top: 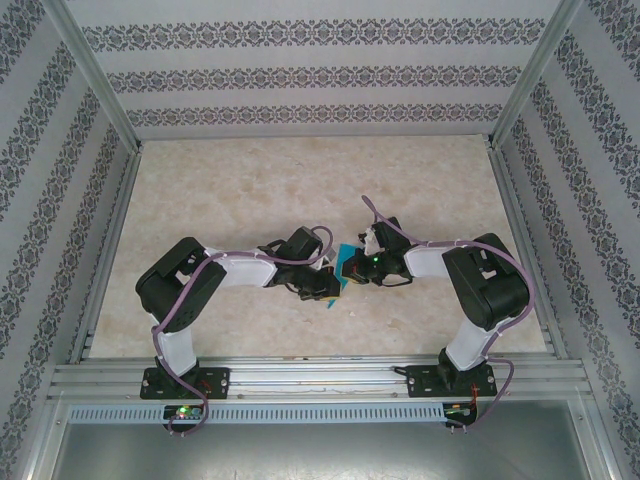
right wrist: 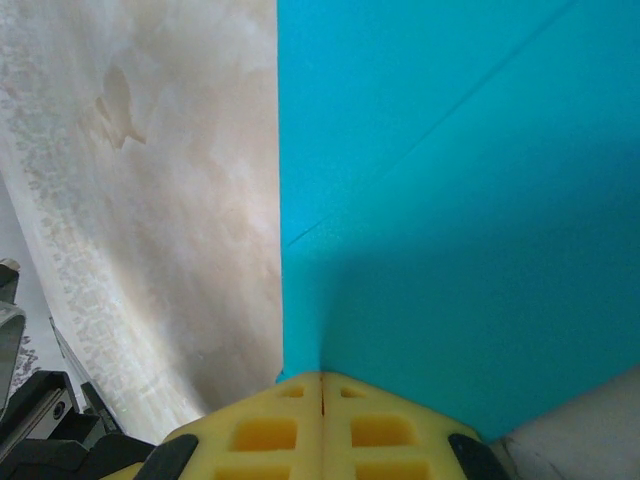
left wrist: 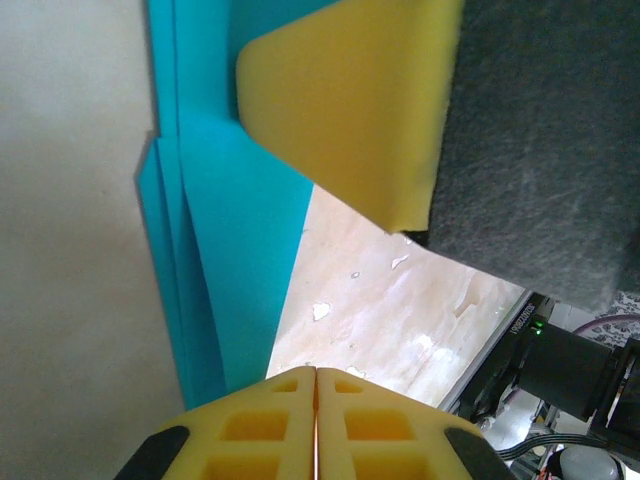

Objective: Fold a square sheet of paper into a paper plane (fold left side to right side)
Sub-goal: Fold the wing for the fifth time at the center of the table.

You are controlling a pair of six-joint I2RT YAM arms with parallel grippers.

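Marbled beige table (top: 250, 190), patterned walls (top: 300, 75). Left gripper (left wrist: 316, 372) and right gripper (right wrist: 321, 376), fingers pressed together, meet at the square sheet of paper (right wrist: 460, 200).

text: none legible | tiny white print (left wrist: 521, 322) on black arm link (left wrist: 565, 365): unreadable

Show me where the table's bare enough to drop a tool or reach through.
Free: far half of the beige marbled tabletop, between the arms and the back wall; also the near strip between the two arm bases. Crowded: centre, where left fingers and right fingers meet at the folded teal-blue paper sheet.
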